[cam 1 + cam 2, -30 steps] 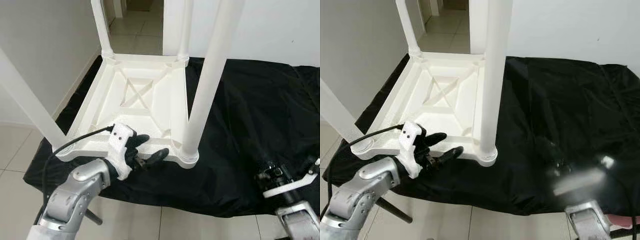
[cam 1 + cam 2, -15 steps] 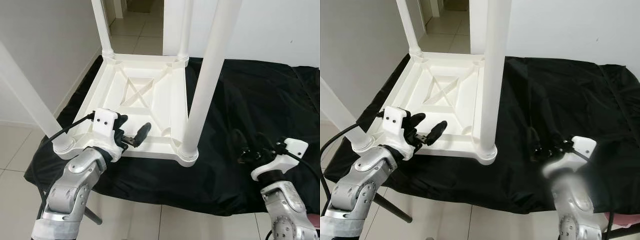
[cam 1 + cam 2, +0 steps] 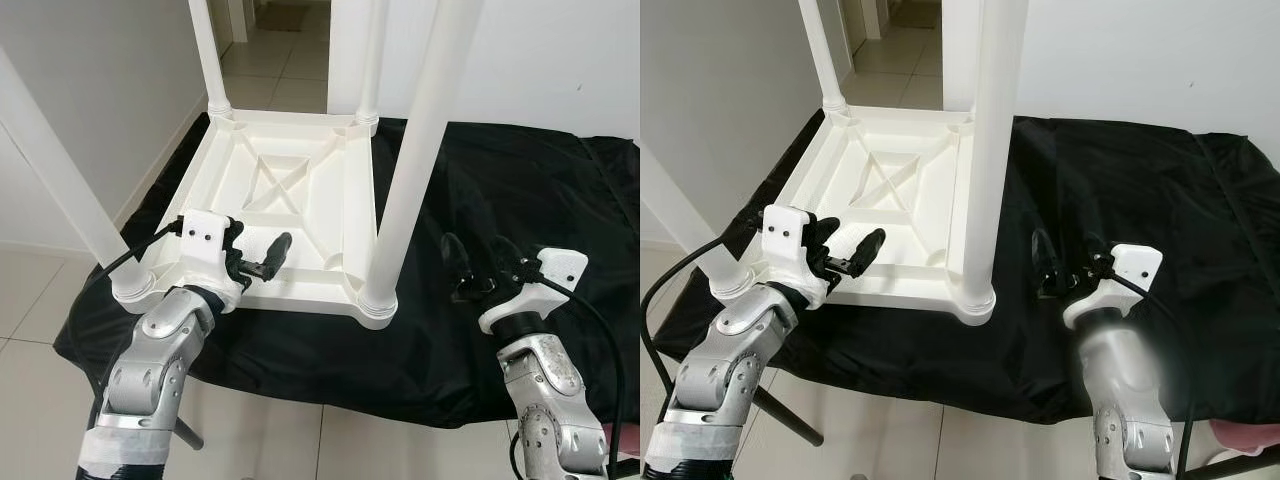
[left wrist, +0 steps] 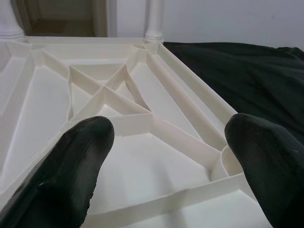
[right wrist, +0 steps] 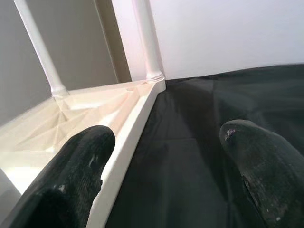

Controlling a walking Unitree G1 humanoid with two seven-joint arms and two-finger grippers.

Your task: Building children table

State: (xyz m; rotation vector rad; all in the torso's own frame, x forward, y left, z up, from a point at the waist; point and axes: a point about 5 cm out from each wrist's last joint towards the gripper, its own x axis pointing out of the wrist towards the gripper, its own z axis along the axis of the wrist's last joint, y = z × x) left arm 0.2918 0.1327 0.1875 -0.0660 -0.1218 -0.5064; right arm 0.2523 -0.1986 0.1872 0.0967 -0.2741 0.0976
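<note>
I see the white plastic table (image 3: 290, 195) lying upside down on the black cloth (image 3: 520, 190), over by the cloth's left edge, with its four legs sticking straight up. My left gripper (image 3: 258, 262) hangs over the table's near edge with its two fingers spread apart and nothing between them. My right gripper (image 3: 480, 268) is out over the bare cloth, well apart from the table, also spread wide and empty. I think the table is light and hard, and smooth enough to slip. It is big, so it could tip if I lift one side only. I would grab the thin rim (image 4: 156, 202) or a rib, or a leg (image 3: 415, 165) low down by its base.
</note>
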